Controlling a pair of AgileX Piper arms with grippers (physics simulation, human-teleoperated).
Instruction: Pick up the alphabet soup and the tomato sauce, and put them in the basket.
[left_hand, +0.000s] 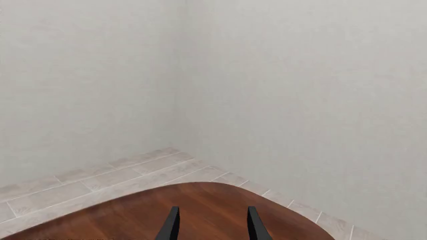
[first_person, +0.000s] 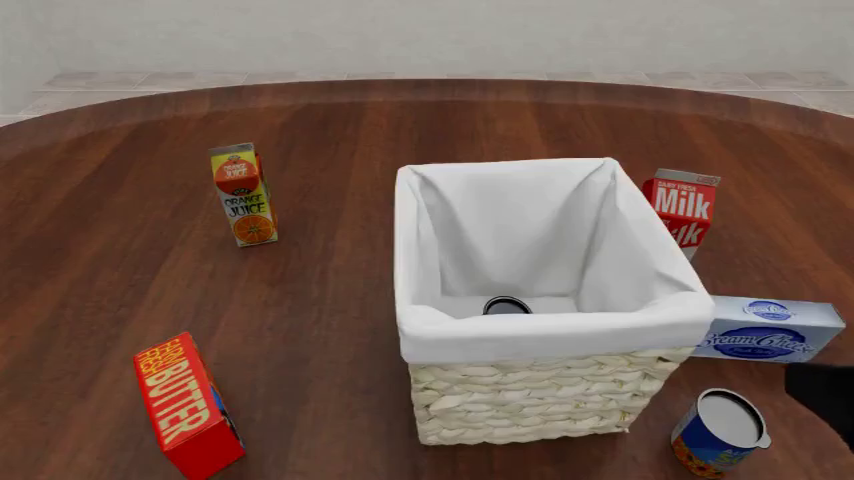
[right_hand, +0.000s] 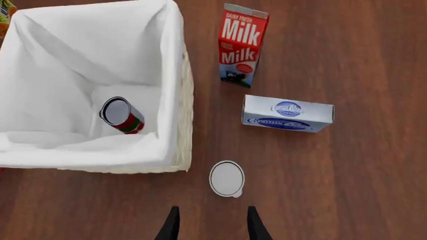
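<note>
Basket (first_person: 547, 395): pale wicker, white lining folded over the rim, centre of the table (first_person: 334, 330). Holds one item.

Tomato sauce (right_hand: 123, 116): inside the basket, on the lining at the near end. The front view shows only its dark round top (first_person: 507, 305) above the near rim; the right wrist view shows the red label and green band too. The can leans, its long axis tilted, dark top turned up and toward the left wall.

Alphabet soup (first_person: 718, 432): on the table, outside the basket, just beside its near right corner. Upright, long axis vertical, silver lid up. The front view shows the blue and orange label; the right wrist view shows only the lid (right_hand: 227, 178).

Right gripper (right_hand: 212, 225): high above the table, pointing straight down, fingers apart and empty, with the soup lid just beyond the tips. In the front view only a dark part of the arm shows at the right edge.

Left gripper (left_hand: 212, 226): fingers apart, empty, aimed outward over the table's far rim toward the floor and wall corner. It is not seen in the front view.

Other stock: milk carton (first_person: 682, 210) and cream cheese box (first_person: 767, 330) right of the basket; orange juice carton (first_person: 243, 195) far left; butter box (first_person: 187, 405) near left.
</note>
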